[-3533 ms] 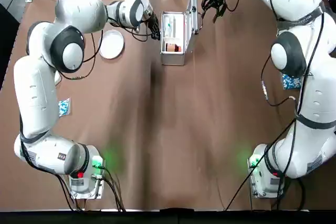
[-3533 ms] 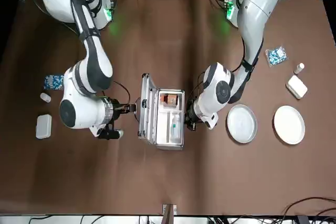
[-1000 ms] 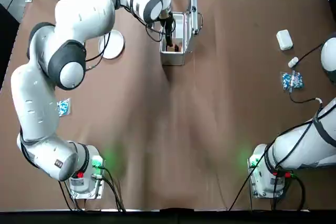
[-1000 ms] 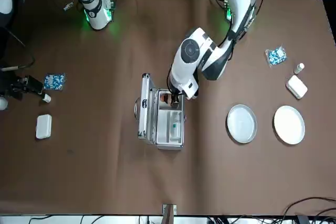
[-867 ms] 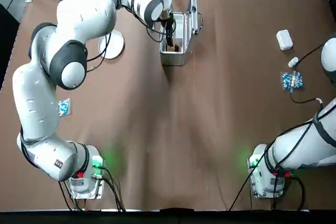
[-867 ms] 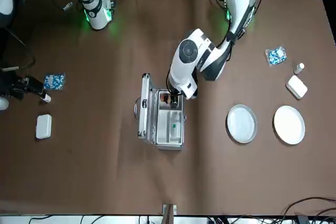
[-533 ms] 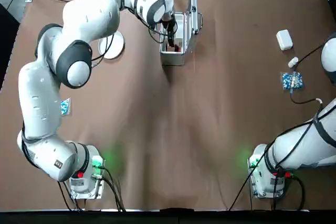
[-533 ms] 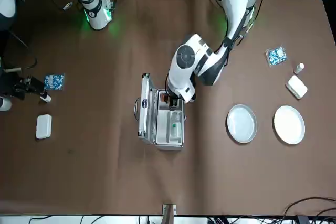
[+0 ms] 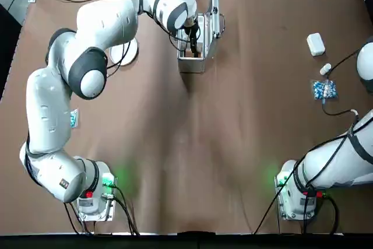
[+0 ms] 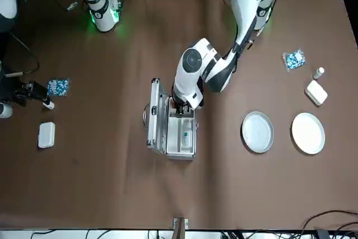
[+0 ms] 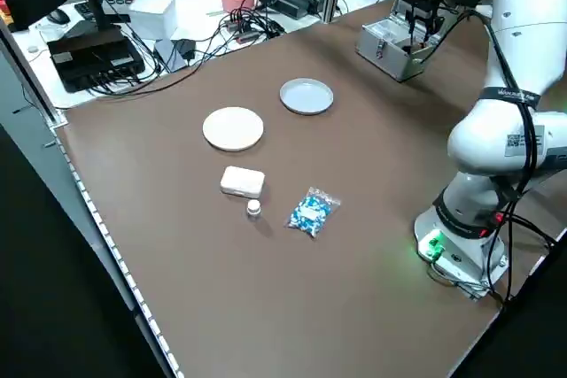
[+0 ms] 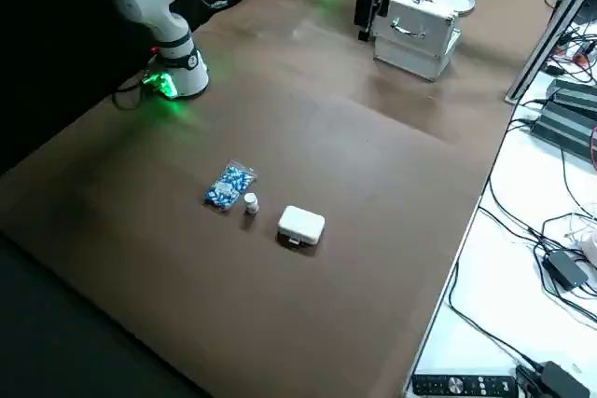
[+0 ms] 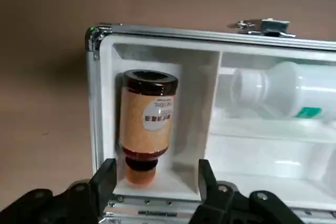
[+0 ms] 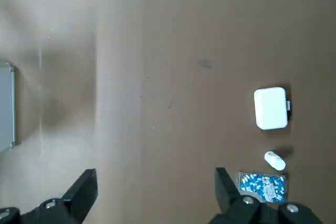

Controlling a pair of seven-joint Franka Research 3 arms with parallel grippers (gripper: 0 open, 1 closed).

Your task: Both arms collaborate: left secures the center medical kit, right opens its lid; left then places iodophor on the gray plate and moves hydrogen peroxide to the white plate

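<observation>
medical kit, open, on the desk; inside, one amber iodophor bottle and one clear white bottle. left claw: spread, at the amber bottle's cap end. right claw: spread, parked well aside, over the desk's right side.

Brown bottle inside open kit

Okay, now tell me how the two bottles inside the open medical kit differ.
The brown bottle has a dark amber body and a wide orange label, while the white bottle is pale with a green patch. The brown one lies in the small end compartment; the white one lies past the divider in the larger section. Both are still inside the kit.
</observation>
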